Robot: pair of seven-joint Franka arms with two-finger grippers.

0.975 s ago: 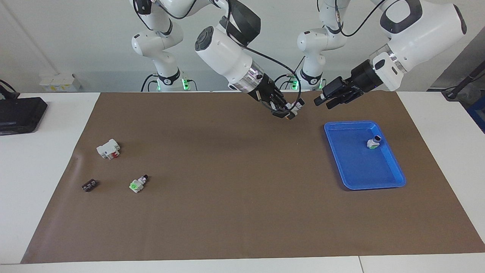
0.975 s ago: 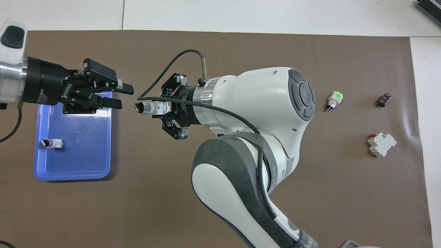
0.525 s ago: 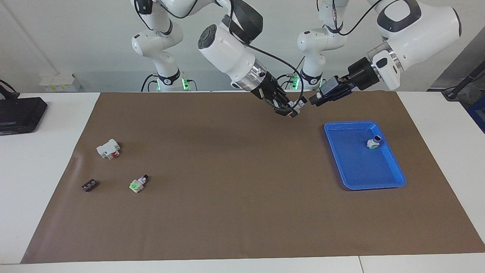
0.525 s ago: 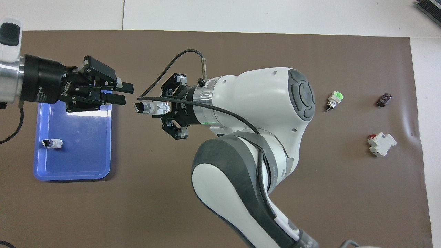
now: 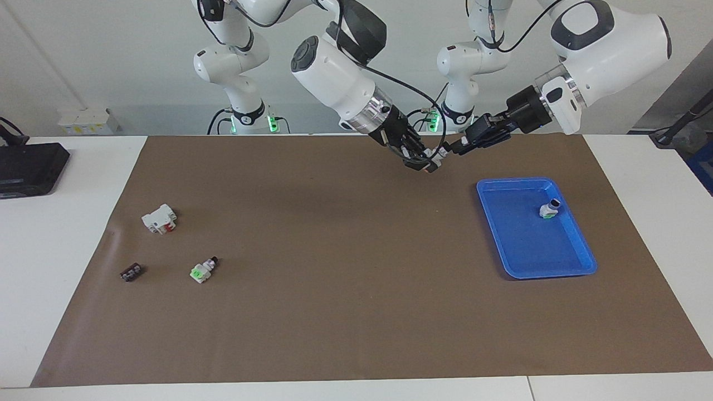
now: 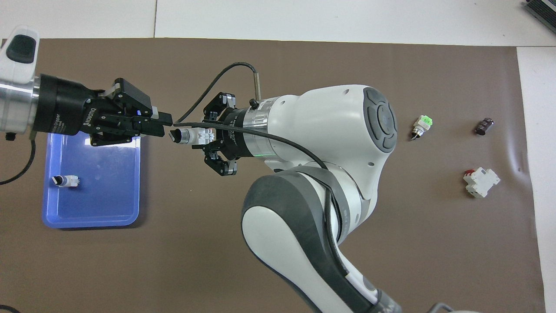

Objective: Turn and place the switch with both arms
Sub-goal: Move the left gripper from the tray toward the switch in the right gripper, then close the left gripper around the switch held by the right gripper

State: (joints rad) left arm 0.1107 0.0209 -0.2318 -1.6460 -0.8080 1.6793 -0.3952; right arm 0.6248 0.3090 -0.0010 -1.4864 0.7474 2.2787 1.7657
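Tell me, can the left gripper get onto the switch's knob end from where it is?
Probably yes. The left gripper is level with the switch held by the right gripper, fingertips just short of the black knob end, nothing between them.

A white table (image 5: 72,223) carries a brown mat (image 5: 345,267) and a black box (image 5: 28,167).

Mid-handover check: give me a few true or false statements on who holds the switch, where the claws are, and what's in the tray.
1. The right claw holds the switch in the air. True.
2. The left claw is over the green-faced switch on the mat. False: it is at the held switch's black knob end.
3. The blue tray is empty. False: one small switch lies in it.
4. The red-and-white block lies on the mat. True.
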